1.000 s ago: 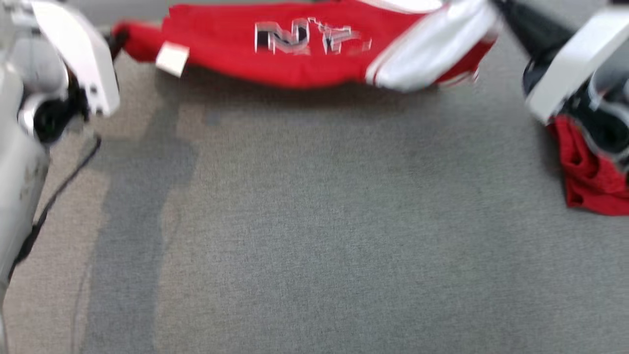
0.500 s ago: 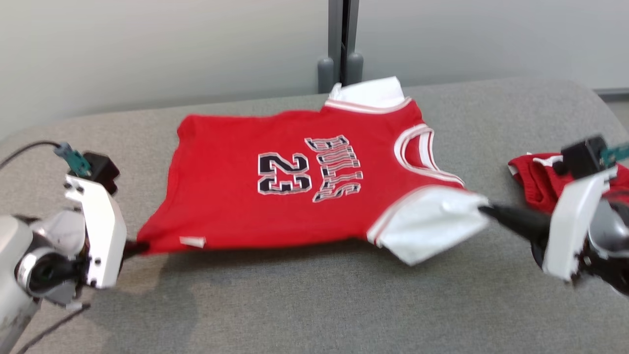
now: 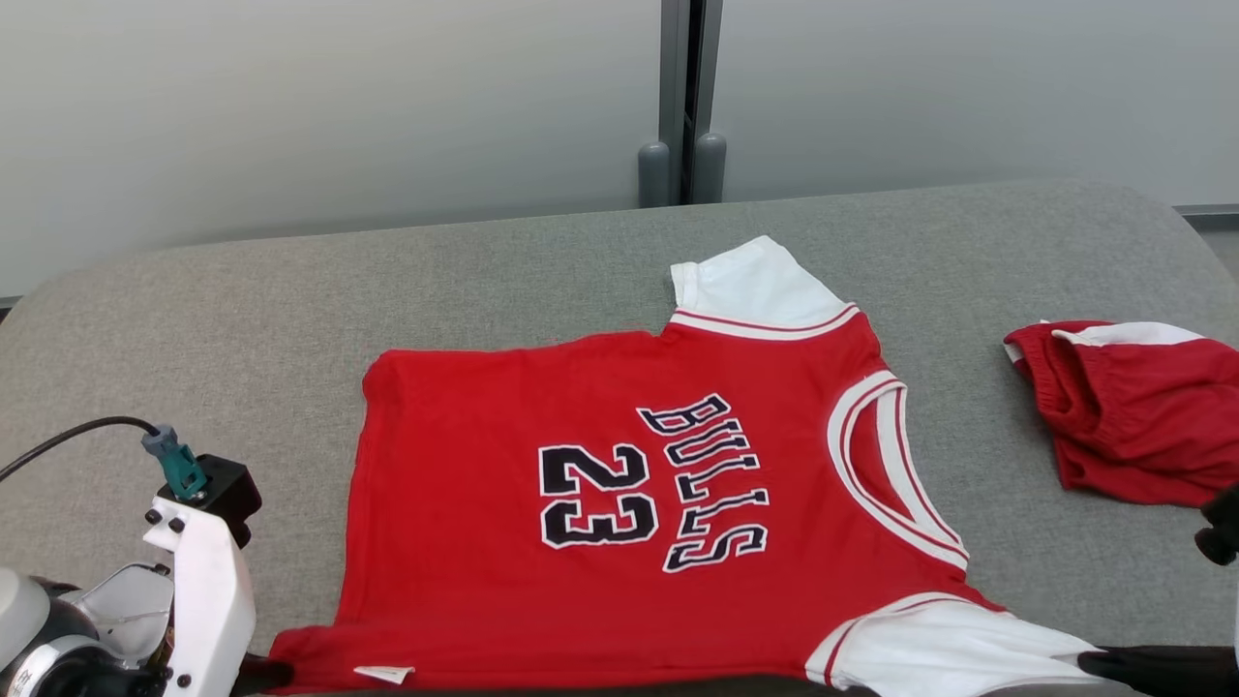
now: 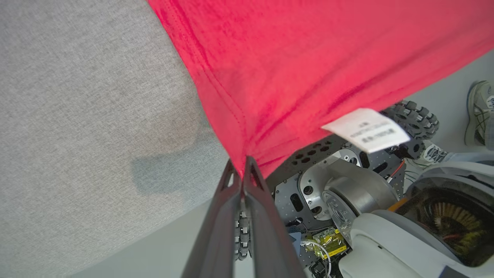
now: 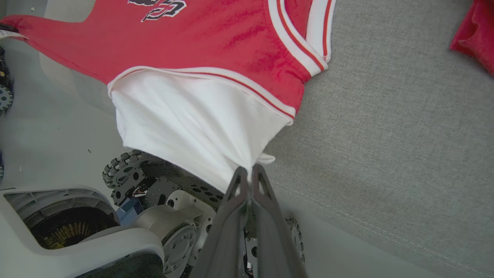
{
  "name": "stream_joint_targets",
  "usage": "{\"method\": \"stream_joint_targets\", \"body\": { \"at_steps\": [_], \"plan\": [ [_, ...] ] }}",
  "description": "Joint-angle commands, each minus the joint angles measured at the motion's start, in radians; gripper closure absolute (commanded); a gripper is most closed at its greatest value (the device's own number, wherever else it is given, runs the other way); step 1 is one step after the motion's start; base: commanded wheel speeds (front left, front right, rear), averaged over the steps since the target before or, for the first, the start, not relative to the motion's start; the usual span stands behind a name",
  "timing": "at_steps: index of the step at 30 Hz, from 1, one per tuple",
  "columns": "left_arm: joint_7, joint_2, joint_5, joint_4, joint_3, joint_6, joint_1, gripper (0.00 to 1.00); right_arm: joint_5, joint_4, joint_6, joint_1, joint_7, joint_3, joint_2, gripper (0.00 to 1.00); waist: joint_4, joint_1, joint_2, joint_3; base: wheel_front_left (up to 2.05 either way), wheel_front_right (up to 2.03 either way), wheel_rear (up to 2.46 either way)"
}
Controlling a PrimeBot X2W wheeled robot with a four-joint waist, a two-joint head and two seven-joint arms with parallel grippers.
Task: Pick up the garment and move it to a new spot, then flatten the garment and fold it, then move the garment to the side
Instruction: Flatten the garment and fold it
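A: Left side?
B: Left fingers (image 4: 249, 170) clamped tight on the jersey (image 3: 619, 503), at its red hem corner. Cloth runs taut from the tips. White care label (image 4: 366, 129) hangs just beside that corner.
A: Where's the jersey itself?
B: Middle of the grey fabric worktop (image 3: 290, 290), print up, "BULLS 23" reading sideways. Hem to the left, neck to the right. Far part lies flat on the worktop. Near edge is stretched between the two arms and hangs past the worktop's front edge, above the robot's wheeled base (image 4: 347, 181).
A: Right side?
B: Right fingers (image 5: 257, 173) pinched closed on the tip of the near sleeve (image 5: 185, 123), the white one. Far sleeve (image 3: 750, 286), also white, lies flat on the worktop.
A: Anything else?
B: Red shorts (image 3: 1133, 416) bunched at the right end of the worktop, apart from the jersey. A person's shoe (image 4: 478, 112) is on the floor in the left wrist view.
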Motion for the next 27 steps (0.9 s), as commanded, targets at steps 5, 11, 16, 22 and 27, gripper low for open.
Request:
{"method": "stream_joint_targets", "body": {
  "at_steps": [5,11,16,22,27],
  "plan": [
    [0.015,0.035,-0.022,-0.059,0.011,0.047,0.033,1.0,0.02,-0.036,0.0,0.026,-0.011,-0.012,-0.05,1.0,-0.006,0.0,-0.0001,0.004,0.0,0.0,0.0],
    [0.037,0.035,-0.037,-0.073,0.033,0.067,-0.013,1.0,0.063,-0.015,0.0,-0.014,-0.008,-0.044,-0.008,1.0,-0.015,0.0,-0.0001,0.042,0.0,0.0,0.0],
    [0.098,0.0,-0.028,-0.019,0.024,0.071,-0.081,1.0,0.08,0.068,0.0,-0.072,0.042,-0.054,0.054,1.0,-0.014,0.0,-0.0001,0.089,0.0,0.0,0.0],
    [0.15,-0.055,0.049,0.082,-0.013,0.048,-0.183,1.0,0.08,0.176,0.0,-0.137,0.064,-0.055,0.148,1.0,-0.015,0.0,-0.0001,0.144,0.0,0.0,0.0],
    [0.148,-0.112,0.063,0.169,-0.011,0.031,-0.238,1.0,0.07,0.272,0.0,-0.18,0.072,-0.049,0.237,1.0,-0.023,0.0,-0.0001,0.17,0.0,0.0,0.0]
  ]
}}
